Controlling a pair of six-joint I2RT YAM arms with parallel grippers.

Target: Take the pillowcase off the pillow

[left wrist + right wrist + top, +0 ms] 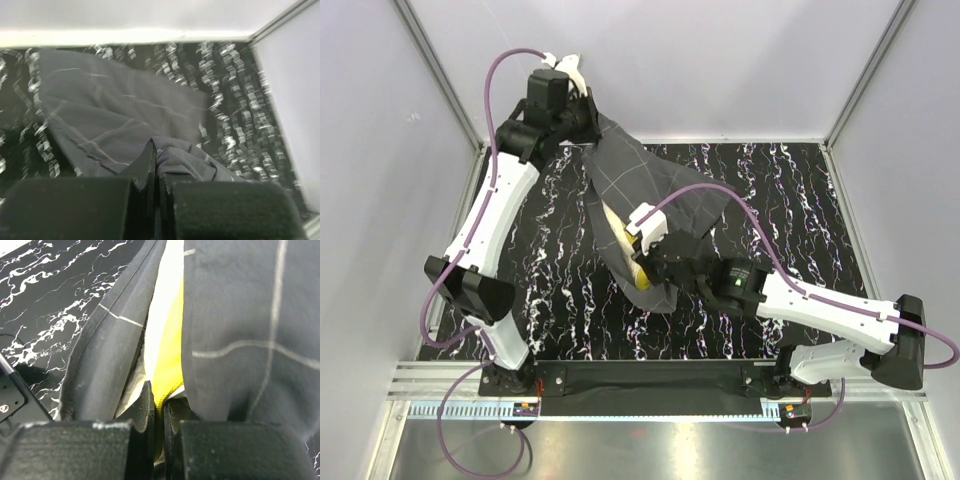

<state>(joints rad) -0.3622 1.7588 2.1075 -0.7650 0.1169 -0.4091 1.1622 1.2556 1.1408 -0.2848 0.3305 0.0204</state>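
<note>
The dark grey pillowcase (650, 195) with a thin white grid hangs stretched from the far left down to the table's middle. My left gripper (582, 108) is raised at the far left and shut on a bunched end of the pillowcase (185, 162). The pillow (623, 240) shows cream and yellow at the pillowcase's open near end. My right gripper (655, 270) is shut on the pillow's yellow edge (167, 365), with the pillowcase (240, 315) draped on both sides of it. Most of the pillow is hidden inside the cover.
The black white-veined marble tabletop (790, 200) lies under everything. White walls and metal frame posts (435, 70) close in the back and sides. A purple cable (720, 190) arcs over the right arm.
</note>
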